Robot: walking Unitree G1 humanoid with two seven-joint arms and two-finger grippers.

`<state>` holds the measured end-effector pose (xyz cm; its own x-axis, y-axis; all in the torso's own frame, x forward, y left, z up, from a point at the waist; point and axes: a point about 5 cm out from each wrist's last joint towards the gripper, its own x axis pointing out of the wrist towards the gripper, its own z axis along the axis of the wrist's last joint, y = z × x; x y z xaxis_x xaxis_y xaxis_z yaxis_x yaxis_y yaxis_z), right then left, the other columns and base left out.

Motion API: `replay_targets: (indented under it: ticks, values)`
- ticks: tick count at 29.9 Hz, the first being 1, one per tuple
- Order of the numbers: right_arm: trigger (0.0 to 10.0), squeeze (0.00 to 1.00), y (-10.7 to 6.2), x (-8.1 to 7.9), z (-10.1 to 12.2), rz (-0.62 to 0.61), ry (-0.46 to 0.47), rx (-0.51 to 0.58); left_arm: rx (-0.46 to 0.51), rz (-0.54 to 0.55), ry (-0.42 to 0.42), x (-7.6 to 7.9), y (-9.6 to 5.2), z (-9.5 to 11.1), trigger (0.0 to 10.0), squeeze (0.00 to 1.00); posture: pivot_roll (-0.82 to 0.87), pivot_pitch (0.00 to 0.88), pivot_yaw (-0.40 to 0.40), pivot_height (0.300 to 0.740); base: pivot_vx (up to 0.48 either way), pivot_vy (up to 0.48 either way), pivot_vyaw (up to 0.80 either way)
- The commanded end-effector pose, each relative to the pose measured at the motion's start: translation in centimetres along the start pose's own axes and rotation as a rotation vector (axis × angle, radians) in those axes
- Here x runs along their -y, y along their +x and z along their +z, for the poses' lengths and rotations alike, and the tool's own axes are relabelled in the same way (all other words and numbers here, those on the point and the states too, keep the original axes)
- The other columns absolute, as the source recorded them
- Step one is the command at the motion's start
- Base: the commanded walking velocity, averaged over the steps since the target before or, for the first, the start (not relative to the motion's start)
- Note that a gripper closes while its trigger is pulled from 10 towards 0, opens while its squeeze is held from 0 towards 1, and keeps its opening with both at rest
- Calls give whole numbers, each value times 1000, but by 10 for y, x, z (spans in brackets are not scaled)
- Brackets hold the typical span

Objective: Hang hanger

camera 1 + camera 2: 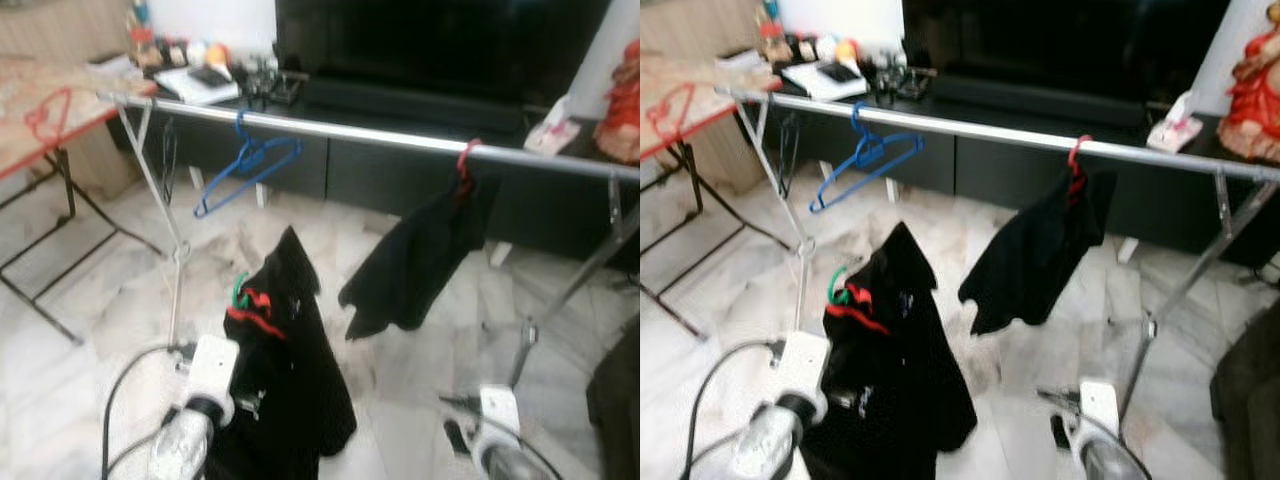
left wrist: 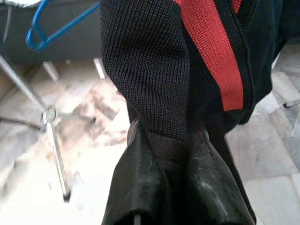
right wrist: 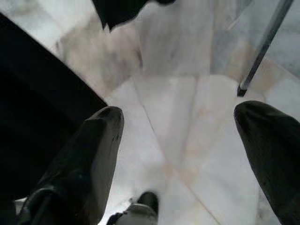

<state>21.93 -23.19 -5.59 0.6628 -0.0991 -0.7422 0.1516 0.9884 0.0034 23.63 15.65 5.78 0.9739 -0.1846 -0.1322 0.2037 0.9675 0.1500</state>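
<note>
A black garment with a red stripe (image 1: 285, 370) hangs from a green hanger (image 1: 240, 291), held up in front of me below the silver clothes rail (image 1: 350, 130). My left gripper (image 2: 168, 154) is shut on the garment's black fabric. An empty blue hanger (image 1: 245, 165) hangs on the rail at the left. Another black garment (image 1: 420, 255) hangs from a red hanger (image 1: 466, 160) further right on the rail. My right gripper (image 3: 180, 136) is low at the right, open with nothing between its fingers, over the marble floor.
A dark TV cabinet (image 1: 400, 170) stands behind the rail. A folding table (image 1: 40, 130) with a red hanger (image 1: 45, 115) on it is at the left. The rack's legs (image 1: 175, 260) stand on the marble floor. Something dark (image 1: 615, 400) sits at the right edge.
</note>
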Motion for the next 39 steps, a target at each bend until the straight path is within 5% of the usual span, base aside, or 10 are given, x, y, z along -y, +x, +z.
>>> replay_targets:
  ticks: [1, 39]
  values:
    - [10000, 0, -3, 6, -12, -19, 10, -37, 27, -11, -6, 3, 2, 6, 10000, 0, 2, 0, -30, 716, 0, 334, 0]
    - [10000, 0, -2, 5, -11, -18, 26, -34, 33, -28, -11, 5, 5, 9, 10000, 0, 4, 0, -28, 716, 0, 321, -83]
